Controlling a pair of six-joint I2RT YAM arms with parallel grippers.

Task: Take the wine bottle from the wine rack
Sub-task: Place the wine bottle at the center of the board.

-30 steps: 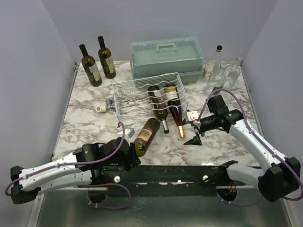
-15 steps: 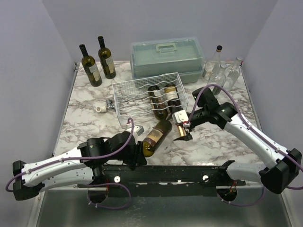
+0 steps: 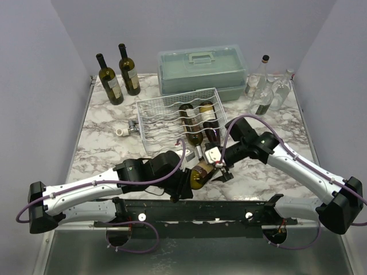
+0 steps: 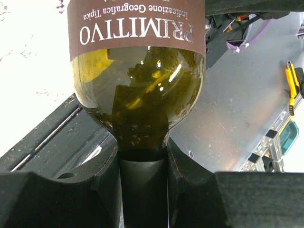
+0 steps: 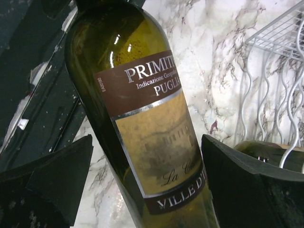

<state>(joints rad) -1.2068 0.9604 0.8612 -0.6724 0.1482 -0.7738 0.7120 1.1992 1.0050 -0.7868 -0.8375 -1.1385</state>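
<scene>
Bottle (image 3: 200, 174) lower centre, below rack (image 3: 161, 114), neck clamped in left gripper (image 4: 142, 178), body between spread fingers of right gripper (image 5: 147, 180).

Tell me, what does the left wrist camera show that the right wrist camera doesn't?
Only the left wrist view shows the left gripper shut on the neck of the wine bottle, with a grey metal surface behind it. Only the right wrist view shows the right gripper open on either side of the bottle's body, the marble table, and the white wine rack with another bottle lying in it. Both show the same green bottle and its brown Primitivo label.
</scene>
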